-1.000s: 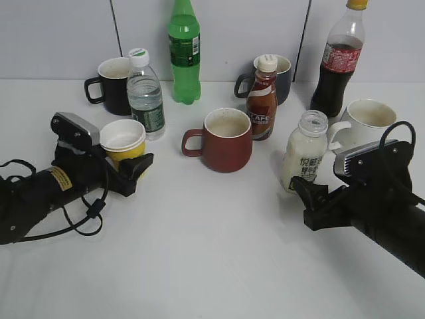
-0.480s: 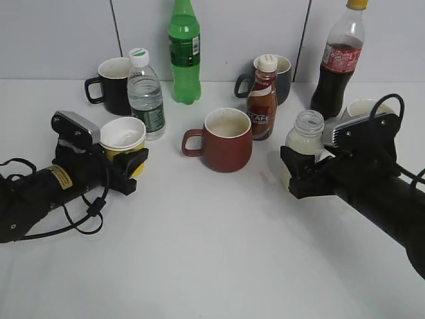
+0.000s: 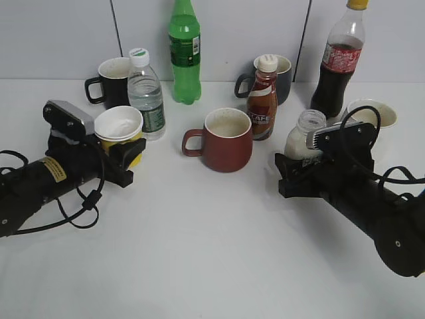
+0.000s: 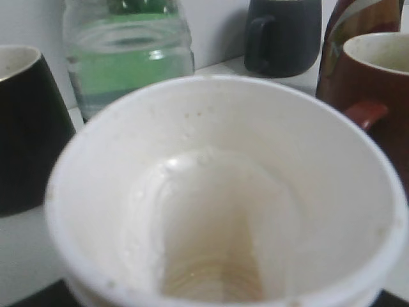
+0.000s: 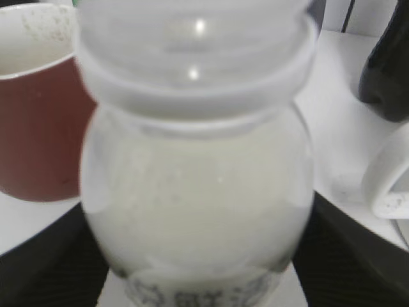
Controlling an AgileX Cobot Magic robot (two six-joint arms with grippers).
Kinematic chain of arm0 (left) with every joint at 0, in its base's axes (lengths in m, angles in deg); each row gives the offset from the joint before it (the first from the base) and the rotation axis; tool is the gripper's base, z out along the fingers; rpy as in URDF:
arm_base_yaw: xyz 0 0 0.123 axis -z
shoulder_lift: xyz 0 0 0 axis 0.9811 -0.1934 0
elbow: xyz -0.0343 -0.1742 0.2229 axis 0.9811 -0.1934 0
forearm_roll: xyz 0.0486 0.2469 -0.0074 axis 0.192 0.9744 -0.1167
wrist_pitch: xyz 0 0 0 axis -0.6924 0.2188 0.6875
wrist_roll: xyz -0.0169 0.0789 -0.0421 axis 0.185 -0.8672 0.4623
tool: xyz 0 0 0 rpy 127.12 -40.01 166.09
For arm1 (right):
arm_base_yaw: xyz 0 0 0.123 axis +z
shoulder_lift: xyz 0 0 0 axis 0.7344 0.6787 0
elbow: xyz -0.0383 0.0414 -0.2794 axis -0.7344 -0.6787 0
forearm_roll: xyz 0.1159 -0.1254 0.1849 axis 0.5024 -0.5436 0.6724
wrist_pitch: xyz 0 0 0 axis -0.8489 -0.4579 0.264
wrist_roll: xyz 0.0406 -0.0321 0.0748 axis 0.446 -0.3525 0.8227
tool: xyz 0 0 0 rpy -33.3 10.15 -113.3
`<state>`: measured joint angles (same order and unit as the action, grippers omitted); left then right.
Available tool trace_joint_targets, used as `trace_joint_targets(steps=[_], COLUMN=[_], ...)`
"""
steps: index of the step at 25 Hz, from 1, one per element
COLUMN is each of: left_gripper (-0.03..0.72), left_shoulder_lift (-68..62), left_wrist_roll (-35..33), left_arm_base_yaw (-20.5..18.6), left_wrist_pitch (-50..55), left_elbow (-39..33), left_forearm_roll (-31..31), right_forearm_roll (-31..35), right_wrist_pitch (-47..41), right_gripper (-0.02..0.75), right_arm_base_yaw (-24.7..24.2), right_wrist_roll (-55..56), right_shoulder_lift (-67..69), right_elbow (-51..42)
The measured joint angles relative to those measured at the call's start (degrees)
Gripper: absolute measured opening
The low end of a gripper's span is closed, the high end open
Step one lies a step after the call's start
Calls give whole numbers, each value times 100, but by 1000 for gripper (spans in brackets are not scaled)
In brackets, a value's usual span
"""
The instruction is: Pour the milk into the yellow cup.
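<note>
The yellow cup (image 3: 135, 150) has a white inside and rim and is held in my left gripper (image 3: 127, 157), slightly above the table at the left and tilted. Its empty white inside fills the left wrist view (image 4: 223, 192). The milk bottle (image 3: 300, 139), uncapped and nearly full of creamy liquid, stands at the right between the fingers of my right gripper (image 3: 291, 174). In the right wrist view the bottle (image 5: 198, 192) fills the middle with black fingers (image 5: 45, 268) at both its sides. It leans slightly.
A red-brown mug (image 3: 227, 141) stands between the two grippers. Behind are a brown coffee bottle (image 3: 262, 100), a water bottle (image 3: 146, 93), a black mug (image 3: 113, 85), a green bottle (image 3: 184, 53), a dark mug (image 3: 284, 73), a cola bottle (image 3: 339, 60) and a white mug (image 3: 375, 114).
My right gripper moved forward from the near right and is now closing round the milk bottle. My left gripper raised the yellow cup a little.
</note>
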<state>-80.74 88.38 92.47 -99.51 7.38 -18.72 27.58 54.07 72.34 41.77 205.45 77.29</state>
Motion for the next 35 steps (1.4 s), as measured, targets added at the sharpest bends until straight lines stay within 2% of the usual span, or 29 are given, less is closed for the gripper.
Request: trace_joint_targets(steps=[6, 11, 15, 28, 31, 35], left_gripper=[361, 360, 360, 359, 359, 358], left_shoulder_lift=[21, 21, 21, 80, 313, 612], left_wrist_roll=[0, 0, 0, 0, 7, 70], left_arm_base_yaw=[0, 0, 0, 54, 154, 390], left_wrist_pitch=[0, 0, 0, 19, 19, 63], left_elbow=[-19, -19, -19, -23, -23, -23], left_forearm_roll=[29, 152, 235, 364, 409, 419], right_forearm_roll=[78, 103, 136, 272, 94, -564], right_wrist_pitch=[84, 89, 95, -30, -98, -92], right_gripper=[577, 489, 447, 439, 439, 439], right_arm_base_yaw=[0, 0, 0, 4, 4, 4], right_wrist_roll=[31, 54, 80, -387, -476, -709], right_shoulder_lift=[246, 492, 577, 384, 11, -538], right_elbow=[81, 179, 313, 286, 261, 268])
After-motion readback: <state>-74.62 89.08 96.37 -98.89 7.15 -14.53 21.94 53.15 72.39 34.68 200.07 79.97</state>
